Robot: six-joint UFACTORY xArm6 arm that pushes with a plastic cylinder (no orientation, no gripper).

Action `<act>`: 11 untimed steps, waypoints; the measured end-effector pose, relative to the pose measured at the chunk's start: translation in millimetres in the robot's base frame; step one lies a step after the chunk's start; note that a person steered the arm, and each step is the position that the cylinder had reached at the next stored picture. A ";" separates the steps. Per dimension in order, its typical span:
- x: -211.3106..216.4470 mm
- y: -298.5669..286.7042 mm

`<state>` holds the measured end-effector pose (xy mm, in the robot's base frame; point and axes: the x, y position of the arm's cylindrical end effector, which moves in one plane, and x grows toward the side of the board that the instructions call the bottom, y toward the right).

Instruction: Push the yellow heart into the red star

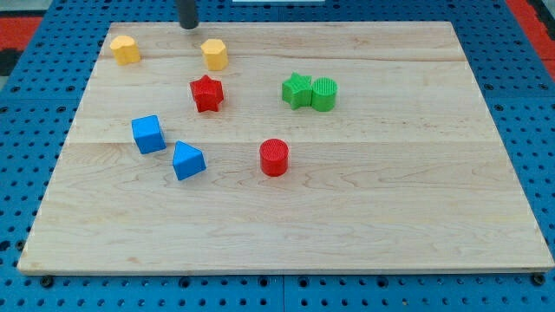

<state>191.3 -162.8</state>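
In the camera view, my tip (pixel 187 26), the lower end of the straight dark rod, sits at the view's top edge of the pale wooden table (pixel 390 191). There is no gripper on this arm, so nothing opens or closes.

Two yellow blocks lie near the tip and I cannot tell for certain which is the heart. One yellow block (pixel 214 54) is just below and to the right of the tip; the other yellow block (pixel 125 49) lies further to the view's left. The red star (pixel 206 93) sits just below the nearer yellow block, close but apart.

Right of the star, a green star (pixel 297 89) touches a green cylinder (pixel 323 94). Lower down stand a red cylinder (pixel 274 157), a blue cube (pixel 148 134) and a blue wedge-like block (pixel 187 160).
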 end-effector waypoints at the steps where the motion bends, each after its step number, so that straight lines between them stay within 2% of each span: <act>1: 2.6 -63.7; 2: 16.6 -93.1; 4: 104.2 -91.1; 5: 154.0 -65.9; 6: 183.8 -42.7; 7: 151.2 -83.9; 8: 114.2 -87.8; 9: 185.1 -13.2; 10: 223.6 14.8; 11: 200.9 -32.2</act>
<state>392.1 -194.9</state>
